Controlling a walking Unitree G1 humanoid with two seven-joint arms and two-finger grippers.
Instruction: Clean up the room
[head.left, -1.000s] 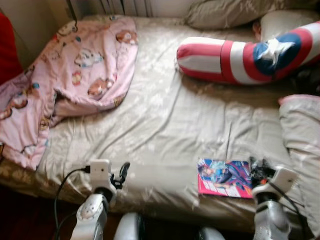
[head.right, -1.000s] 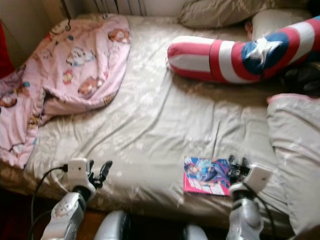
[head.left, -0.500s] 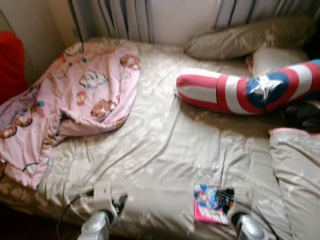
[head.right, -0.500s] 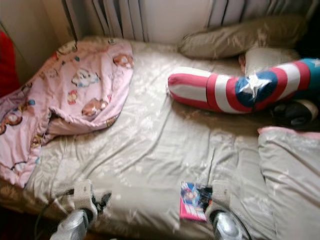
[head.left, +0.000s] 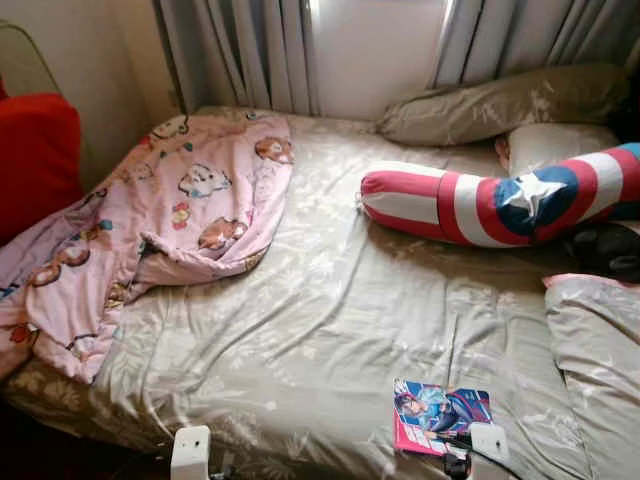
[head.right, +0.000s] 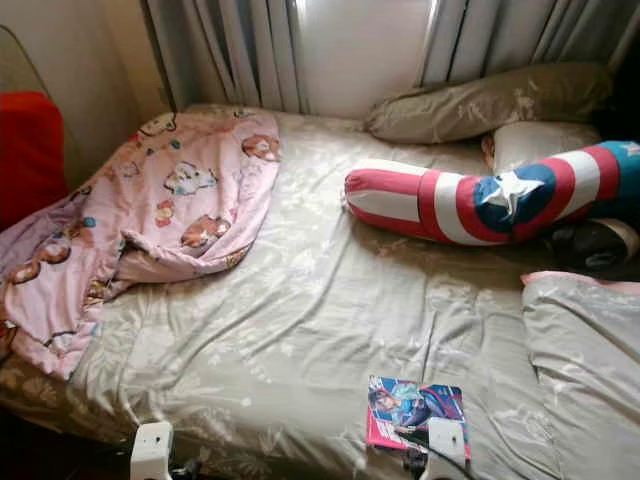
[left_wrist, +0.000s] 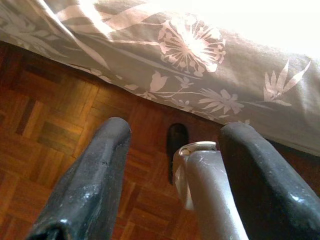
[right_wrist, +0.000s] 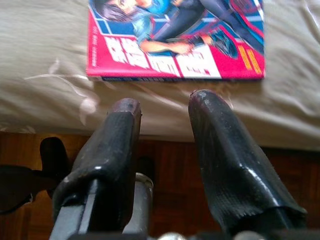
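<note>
Both arms have dropped low since a moment ago, and the robot's head has tipped up, so now the curtains (head.left: 250, 50) and window show. The comic book (head.left: 442, 417) lies flat near the front edge of the bed (head.left: 330, 300), not picked up yet. The right gripper (right_wrist: 165, 107) hangs just below the book at the bed's edge, its two black fingers spread apart with nothing between them. The left gripper (left_wrist: 172, 145) points down at the wood floor (left_wrist: 45, 125) beside the bed, fingers spread too, holding nothing. Further back, a pink blanket (head.left: 150, 220) sits bunched on the left, and a long red, white and blue pillow (head.left: 490, 205) lies on the right. I think the tidying has hardly begun.
</note>
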